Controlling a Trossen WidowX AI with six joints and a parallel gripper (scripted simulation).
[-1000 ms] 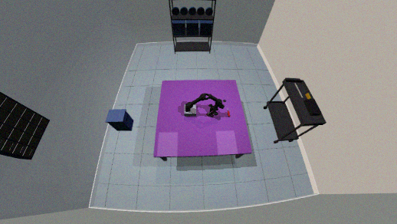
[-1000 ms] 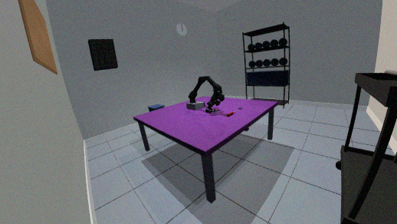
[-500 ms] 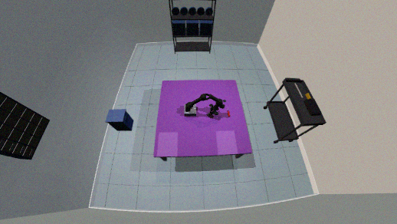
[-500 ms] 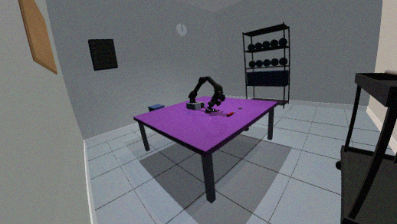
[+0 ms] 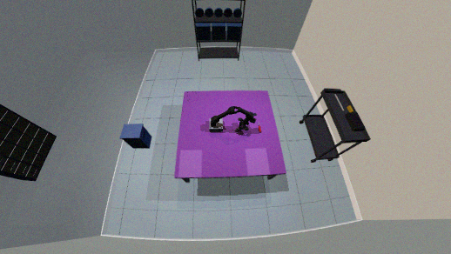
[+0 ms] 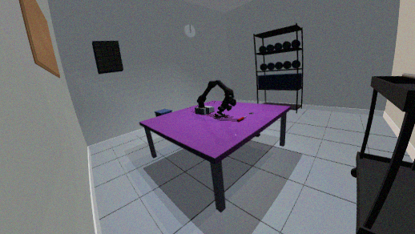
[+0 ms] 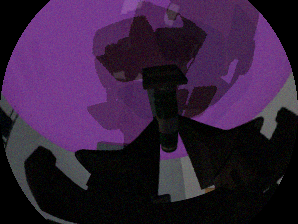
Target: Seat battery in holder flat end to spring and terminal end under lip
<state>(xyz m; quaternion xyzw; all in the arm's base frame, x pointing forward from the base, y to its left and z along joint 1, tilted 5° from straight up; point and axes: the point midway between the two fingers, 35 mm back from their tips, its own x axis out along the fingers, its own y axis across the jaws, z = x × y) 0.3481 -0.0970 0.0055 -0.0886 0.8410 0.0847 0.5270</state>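
Note:
My gripper is low over the purple table and shut on the battery. The battery shows in the wrist view as a dark cylinder between the fingertips, with its rounded near end toward the camera. Just beyond the fingertips is a dark piece with a flat, wide top, which looks like the holder. The battery's far part runs up to it or overlaps it; whether it lies inside, and how straight, I cannot tell. Spring and lip are too dark to make out. In the top and exterior views the arm hides these parts.
A small red object lies on the purple table beyond the gripper. The arm's light base box stands behind the gripper. A small dark spot shows farther back. The arm's shadows cover the table around the fingertips.

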